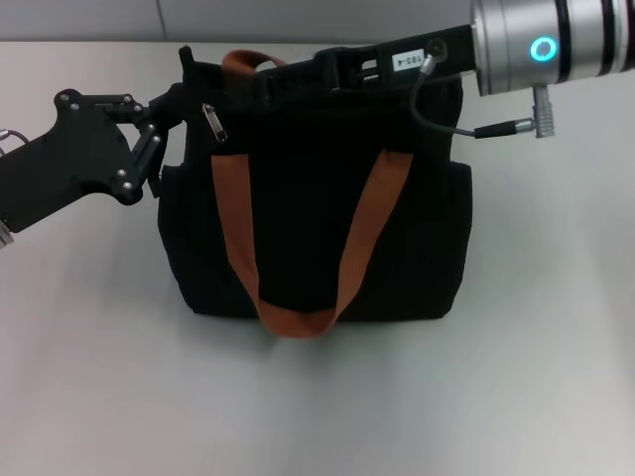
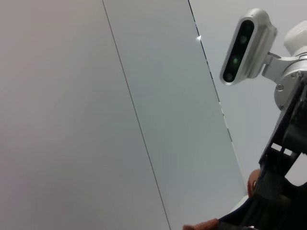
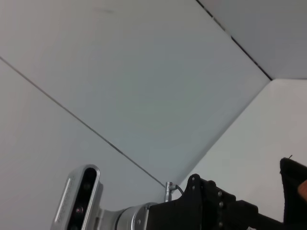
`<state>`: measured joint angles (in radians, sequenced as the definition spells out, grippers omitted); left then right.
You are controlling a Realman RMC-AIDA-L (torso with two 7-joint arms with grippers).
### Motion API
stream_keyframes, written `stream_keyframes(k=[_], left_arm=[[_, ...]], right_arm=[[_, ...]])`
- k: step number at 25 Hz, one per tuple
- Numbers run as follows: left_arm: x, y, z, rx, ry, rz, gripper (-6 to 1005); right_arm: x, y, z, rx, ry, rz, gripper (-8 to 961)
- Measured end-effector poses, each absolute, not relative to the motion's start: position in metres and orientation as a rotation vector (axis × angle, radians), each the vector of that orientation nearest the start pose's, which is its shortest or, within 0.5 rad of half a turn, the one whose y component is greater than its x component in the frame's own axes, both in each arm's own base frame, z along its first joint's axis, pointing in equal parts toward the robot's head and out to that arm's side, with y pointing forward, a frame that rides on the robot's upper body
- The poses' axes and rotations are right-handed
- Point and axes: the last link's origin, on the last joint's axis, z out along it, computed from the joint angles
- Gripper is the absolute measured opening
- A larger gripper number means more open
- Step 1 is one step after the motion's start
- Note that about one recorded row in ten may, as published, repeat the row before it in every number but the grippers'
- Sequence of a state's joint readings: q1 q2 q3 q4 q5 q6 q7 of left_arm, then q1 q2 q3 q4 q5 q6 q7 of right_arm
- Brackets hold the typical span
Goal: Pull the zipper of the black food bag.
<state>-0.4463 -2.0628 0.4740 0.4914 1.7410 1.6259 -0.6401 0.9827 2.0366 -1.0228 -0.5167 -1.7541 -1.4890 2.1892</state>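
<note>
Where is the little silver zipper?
In the head view, the zipper sits at the bag's top left corner, beside the left gripper.

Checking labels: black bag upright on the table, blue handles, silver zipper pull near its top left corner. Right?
Not quite. The handles are rust-brown, not blue, as the head view shows. The rest holds: the black bag stands upright on the table, and the silver zipper pull sits near its top left corner.

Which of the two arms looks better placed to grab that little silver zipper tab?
Probably the left. The left gripper sits at the black food bag's upper corner, right beside the zipper. The right gripper reaches along the bag's top edge, farther from it.
</note>
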Motion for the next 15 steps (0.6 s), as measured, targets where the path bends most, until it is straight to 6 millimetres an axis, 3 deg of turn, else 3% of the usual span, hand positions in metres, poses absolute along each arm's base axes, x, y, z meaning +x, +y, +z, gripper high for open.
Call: stream_keyframes(k=[5,15], left_arm=[[-0.286,0.315,0.032,-2.280,0.033,-0.833,25],[-0.284,0.317,0.032,-2.288,0.026,-0.842,25]], right_arm=[[0.082,0.400,-0.037,-2.968,1.319,0.720,643],[0.071,0.400,-0.048,-2.987,1.293,0.634,644]])
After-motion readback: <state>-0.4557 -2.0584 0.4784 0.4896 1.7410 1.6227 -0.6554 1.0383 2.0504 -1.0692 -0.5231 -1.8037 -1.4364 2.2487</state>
